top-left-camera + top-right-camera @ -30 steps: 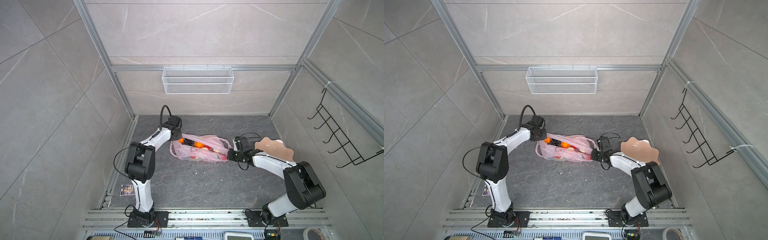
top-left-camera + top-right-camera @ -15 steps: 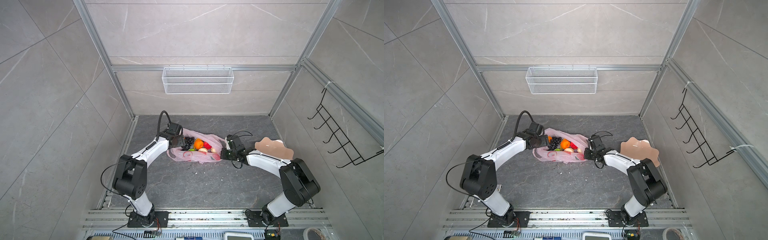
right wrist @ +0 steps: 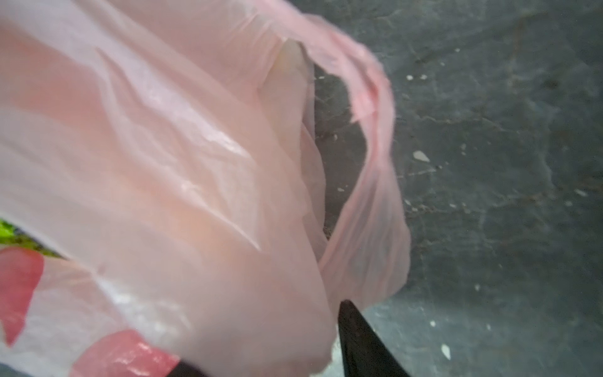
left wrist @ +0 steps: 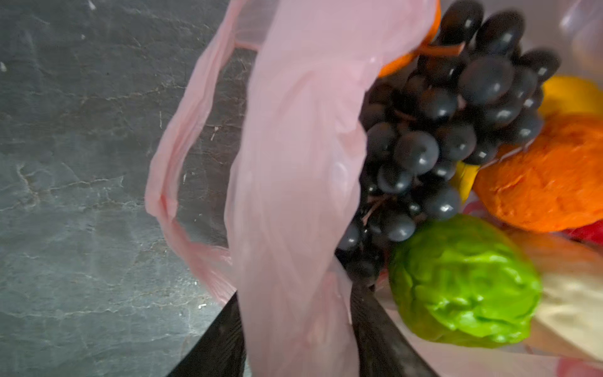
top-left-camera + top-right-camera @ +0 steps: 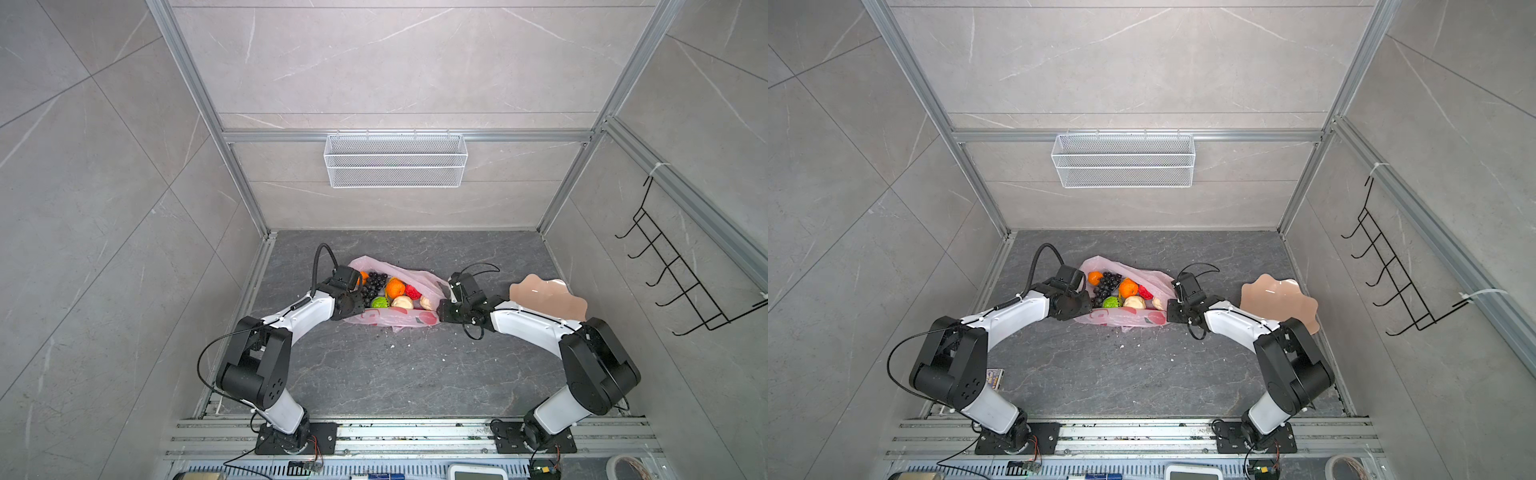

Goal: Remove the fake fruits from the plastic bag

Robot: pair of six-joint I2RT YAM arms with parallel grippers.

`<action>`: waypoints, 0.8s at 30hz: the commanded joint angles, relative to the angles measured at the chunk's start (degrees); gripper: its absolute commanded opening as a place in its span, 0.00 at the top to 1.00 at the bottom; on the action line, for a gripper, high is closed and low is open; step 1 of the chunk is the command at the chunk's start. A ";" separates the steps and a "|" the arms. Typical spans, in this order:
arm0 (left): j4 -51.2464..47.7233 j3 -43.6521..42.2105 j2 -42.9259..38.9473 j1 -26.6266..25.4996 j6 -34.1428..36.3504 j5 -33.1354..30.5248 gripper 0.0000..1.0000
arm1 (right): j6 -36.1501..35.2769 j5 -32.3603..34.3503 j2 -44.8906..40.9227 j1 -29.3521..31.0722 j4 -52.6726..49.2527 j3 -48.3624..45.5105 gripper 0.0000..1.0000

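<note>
left pincer (image 5: 362, 308) low at plastic bag (image 5: 401, 321), right pincer (image 5: 440, 310) opposite

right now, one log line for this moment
left gripper: plastic bag film between jaws, grip unclear | right gripper: same | fake fruits: in bag, none out

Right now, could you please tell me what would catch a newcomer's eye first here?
The bright fruit heaped in the open pink bag in the middle: dark grapes, an orange and a green ball. The left gripper and right gripper sit at its two ends. A peach plate lies further right.
</note>
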 commanded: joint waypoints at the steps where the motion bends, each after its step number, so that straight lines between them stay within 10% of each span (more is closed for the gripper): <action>1: 3.73 -3.71 -2.73 0.06 0.01 0.98 0.65 | -3.13 5.18 -4.32 0.45 -6.13 4.06 0.32; 14: 10.37 -12.66 -7.11 -1.26 -0.17 1.60 0.81 | -7.49 7.80 9.36 2.90 -10.48 19.63 0.20; 24: 10.33 -15.55 -8.29 -1.43 -1.03 -3.38 0.85 | -3.09 8.75 14.76 -3.15 -11.36 23.65 0.72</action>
